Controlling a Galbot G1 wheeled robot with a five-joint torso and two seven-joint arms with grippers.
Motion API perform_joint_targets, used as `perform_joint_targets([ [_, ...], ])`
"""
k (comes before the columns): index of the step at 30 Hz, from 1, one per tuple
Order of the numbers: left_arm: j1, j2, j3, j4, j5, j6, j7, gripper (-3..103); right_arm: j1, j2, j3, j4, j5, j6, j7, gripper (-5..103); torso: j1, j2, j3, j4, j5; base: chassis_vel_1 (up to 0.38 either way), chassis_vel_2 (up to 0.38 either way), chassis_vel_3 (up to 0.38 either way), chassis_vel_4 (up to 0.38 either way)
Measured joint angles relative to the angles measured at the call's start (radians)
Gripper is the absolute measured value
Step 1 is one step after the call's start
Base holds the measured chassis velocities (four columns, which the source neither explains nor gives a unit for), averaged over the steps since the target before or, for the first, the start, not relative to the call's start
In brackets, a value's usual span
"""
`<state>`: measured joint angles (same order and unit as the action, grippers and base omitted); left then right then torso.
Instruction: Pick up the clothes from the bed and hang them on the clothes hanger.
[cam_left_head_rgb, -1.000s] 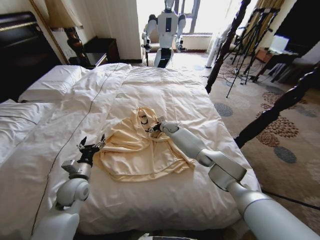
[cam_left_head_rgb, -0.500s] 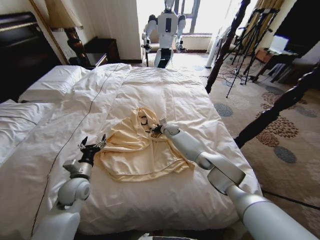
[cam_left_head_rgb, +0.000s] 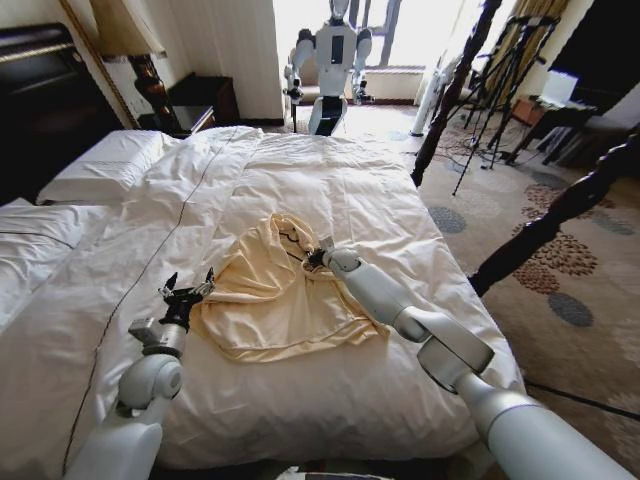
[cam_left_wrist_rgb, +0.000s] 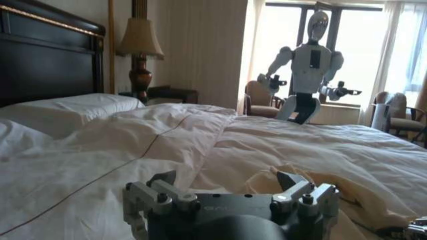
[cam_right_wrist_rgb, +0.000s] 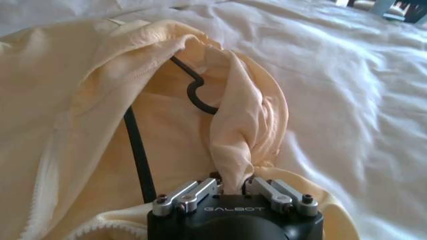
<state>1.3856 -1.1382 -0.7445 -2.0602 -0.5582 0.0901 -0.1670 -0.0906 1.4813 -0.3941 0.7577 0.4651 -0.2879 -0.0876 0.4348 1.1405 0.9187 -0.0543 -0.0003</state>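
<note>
The clothes (cam_left_head_rgb: 270, 300) are a cream garment lying crumpled on the bed's white duvet (cam_left_head_rgb: 330, 190). My right gripper (cam_left_head_rgb: 312, 258) is at the garment's far end, shut on a bunched fold of its cloth (cam_right_wrist_rgb: 233, 150). In the right wrist view the fingers (cam_right_wrist_rgb: 193, 192) pinch that fold. The clothes hanger (cam_right_wrist_rgb: 200, 95) is thin and black; its hook and one arm lie inside the garment's neck opening, partly covered. My left gripper (cam_left_head_rgb: 187, 293) stands open at the garment's left edge, just above the duvet. In the left wrist view its fingers (cam_left_wrist_rgb: 287, 180) are spread, with the cream cloth (cam_left_wrist_rgb: 347, 187) beyond them.
White pillows (cam_left_head_rgb: 100, 165) and a dark headboard (cam_left_head_rgb: 40, 100) lie to the left. Dark bedposts (cam_left_head_rgb: 450, 90) (cam_left_head_rgb: 570, 210) stand along the right side. Another robot (cam_left_head_rgb: 330, 60) stands past the bed's far end, tripods (cam_left_head_rgb: 500, 80) to its right. A thin dark line of trim crosses the duvet.
My right gripper has shifted slightly, drawing the garment's collar fold with it, so less of the hanger's hook shows in the head view. The left gripper has edged a little forward.
</note>
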Motion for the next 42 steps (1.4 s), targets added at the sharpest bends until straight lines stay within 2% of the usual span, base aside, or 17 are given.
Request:
perform_joint_targets([
  [3, 0.0, -0.001, 0.001, 0.002, 0.0, 0.0, 0.0, 100, -0.015, -0.014, 0.013, 0.028, -0.078, 0.061, 0.023, 8, 0.0, 0.0, 0.0, -0.0002, -0.0001, 0.0, 0.0, 0.0, 0.0],
  [8, -0.004, -0.001, 0.003, 0.003, 0.0, 0.0, 0.001, 100, -0.017, -0.03, 0.006, 0.061, -0.107, 0.119, 0.014, 8, 0.0, 0.0, 0.0, -0.0003, -0.0001, 0.0, 0.0, 0.0, 0.0],
  [13, -0.013, 0.002, 0.006, 0.002, 0.0, 0.003, 0.001, 100, 0.001, -0.034, -0.032, 0.098, -0.146, 0.149, -0.063, 8, 0.0, 0.0, 0.0, -0.0005, -0.0001, 0.0, 0.0, 0.0, 0.0],
  [16, -0.011, 0.002, 0.005, -0.005, -0.001, 0.005, 0.001, 100, 0.017, -0.011, -0.04, 0.083, -0.138, 0.128, -0.081, 8, 0.0, 0.0, 0.0, 0.0, -0.0001, 0.0, 0.0, 0.0, 0.0],
  [19, -0.005, 0.005, -0.003, -0.013, -0.002, 0.006, 0.001, 100, 0.03, 0.003, -0.049, 0.072, -0.072, 0.071, -0.103, 8, 0.0, 0.0, 0.0, 0.0002, -0.0003, 0.0, 0.0, 0.0, 0.0],
  [21, 0.0, 0.01, -0.015, -0.018, -0.005, 0.006, 0.001, 100, 0.04, -0.003, -0.069, 0.09, 0.005, 0.0, -0.157, 8, 0.0, 0.0, 0.0, 0.0001, -0.0001, 0.0, 0.0, 0.0, 0.0],
  [23, 0.003, 0.013, -0.022, -0.02, -0.007, 0.004, 0.0, 100, 0.053, -0.013, -0.087, 0.104, 0.03, -0.059, -0.227, 8, 0.0, 0.0, 0.0, -0.0002, -0.0002, 0.0, 0.0, 0.0, 0.0],
  [28, 0.006, 0.013, -0.026, -0.031, -0.009, 0.003, -0.002, 100, 0.062, -0.025, -0.099, 0.111, 0.003, -0.066, -0.329, 8, 0.0, 0.0, 0.0, -0.0001, -0.0002, 0.0, 0.0, 0.0, 0.0],
  [30, 0.003, 0.013, -0.026, -0.036, -0.009, 0.003, -0.003, 100, 0.062, -0.032, -0.101, 0.122, -0.017, -0.019, -0.346, 8, 0.0, 0.0, 0.0, -0.0002, -0.0001, 0.0, 0.0, 0.0, 0.0],
  [32, -0.003, 0.021, -0.025, -0.043, -0.009, 0.01, -0.009, 100, 0.055, -0.044, -0.101, 0.136, -0.067, 0.089, -0.326, 8, 0.0, 0.0, 0.0, -0.0001, -0.0001, 0.0, 0.0, 0.0, 0.0],
  [33, -0.003, 0.021, -0.025, -0.043, -0.009, 0.01, -0.009, 100, 0.055, -0.044, -0.101, 0.136, -0.067, 0.089, -0.326, 8, 0.0, 0.0, 0.0, -0.0001, -0.0001, 0.0, 0.0, 0.0, 0.0],
  [35, -0.006, 0.032, -0.025, -0.051, -0.016, 0.017, -0.014, 100, 0.041, -0.058, -0.1, 0.153, -0.143, 0.225, -0.267, 8, 0.0, 0.0, 0.0, -0.0002, -0.0002, 0.0, 0.0, 0.0, 0.0],
  [36, -0.006, 0.032, -0.025, -0.051, -0.016, 0.017, -0.014, 100, 0.041, -0.058, -0.1, 0.153, -0.143, 0.225, -0.267, 8, 0.0, 0.0, 0.0, -0.0002, -0.0002, 0.0, 0.0, 0.0, 0.0],
  [39, -0.008, 0.046, -0.025, -0.061, -0.019, 0.023, -0.017, 100, 0.023, -0.065, -0.081, 0.161, -0.284, 0.43, -0.123, 8, 0.0, 0.0, 0.0, -0.0002, 0.0001, 0.0, 0.0, 0.0, 0.0],
  [40, -0.009, 0.049, -0.023, -0.065, -0.02, 0.027, -0.018, 100, 0.02, -0.064, -0.064, 0.157, -0.342, 0.48, -0.085, 8, 0.0, 0.0, 0.0, -0.0002, 0.0, 0.0, 0.0, 0.0, 0.0],
  [41, -0.009, 0.049, -0.023, -0.065, -0.02, 0.027, -0.018, 100, 0.02, -0.064, -0.064, 0.157, -0.342, 0.48, -0.085, 8, 0.0, 0.0, 0.0, -0.0002, 0.0, 0.0, 0.0, 0.0, 0.0],
  [42, -0.01, 0.055, -0.02, -0.073, -0.02, 0.032, -0.022, 100, 0.019, -0.06, -0.034, 0.15, -0.42, 0.547, -0.046, 8, 0.0, 0.0, 0.0, -0.0001, -0.0001, 0.0, 0.0, 0.0, 0.0],
])
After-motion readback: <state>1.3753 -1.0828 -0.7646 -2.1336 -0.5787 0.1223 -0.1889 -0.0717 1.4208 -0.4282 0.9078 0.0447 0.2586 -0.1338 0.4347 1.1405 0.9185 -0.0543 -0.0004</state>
